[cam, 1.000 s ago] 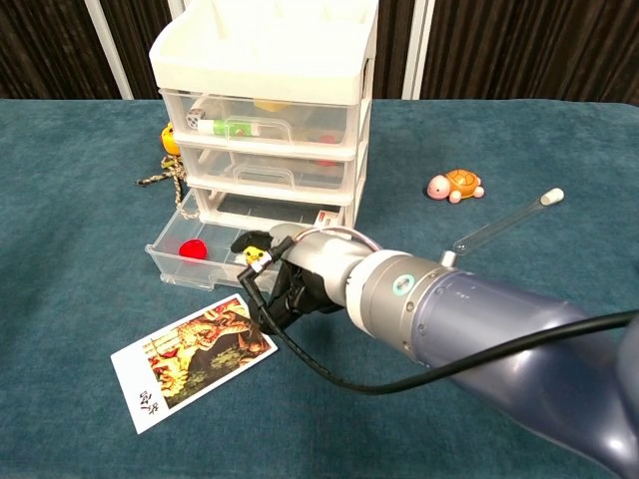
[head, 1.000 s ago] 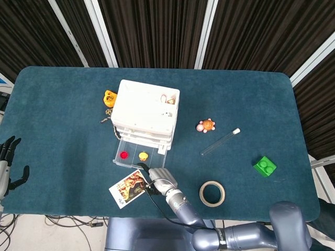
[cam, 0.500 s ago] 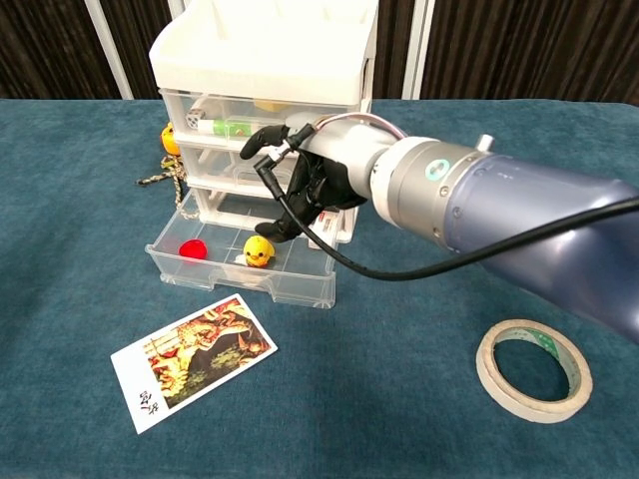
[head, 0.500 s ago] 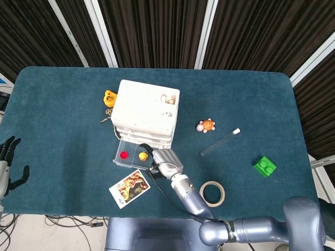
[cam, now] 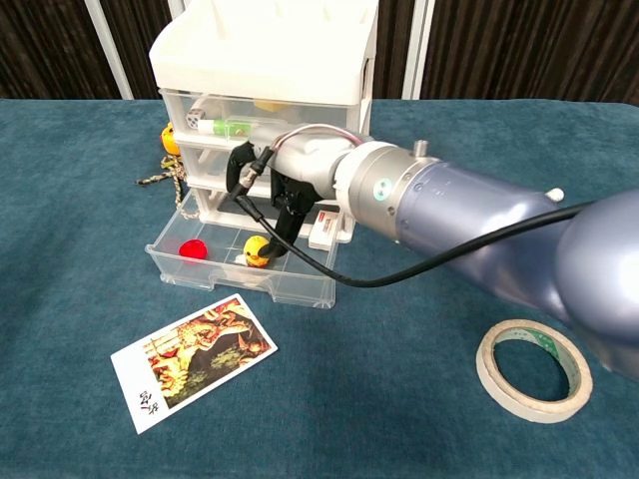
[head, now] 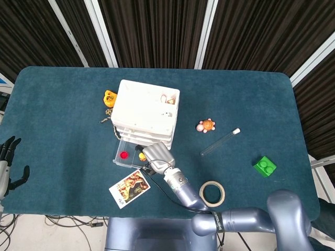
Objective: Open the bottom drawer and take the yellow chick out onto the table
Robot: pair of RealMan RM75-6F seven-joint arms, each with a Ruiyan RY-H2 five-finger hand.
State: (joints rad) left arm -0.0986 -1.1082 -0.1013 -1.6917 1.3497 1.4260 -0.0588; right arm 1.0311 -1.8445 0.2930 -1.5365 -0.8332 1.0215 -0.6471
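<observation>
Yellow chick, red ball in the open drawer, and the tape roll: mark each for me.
yellow chick (cam: 256, 249), chest view, on its visible body beside the fingers.
red ball (cam: 195, 247), chest view, on its centre.
tape roll (cam: 494, 379), chest view, on the ring's left band.

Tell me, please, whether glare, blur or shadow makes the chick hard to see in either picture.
Head view: sharp and evenly lit, but the chick is tiny and half covered by the right robot hand. Chest view: the chick is clear through the drawer, with only mild reflections on the plastic; the near arm looks oversized, and no strong shadow falls on the chick.
</observation>
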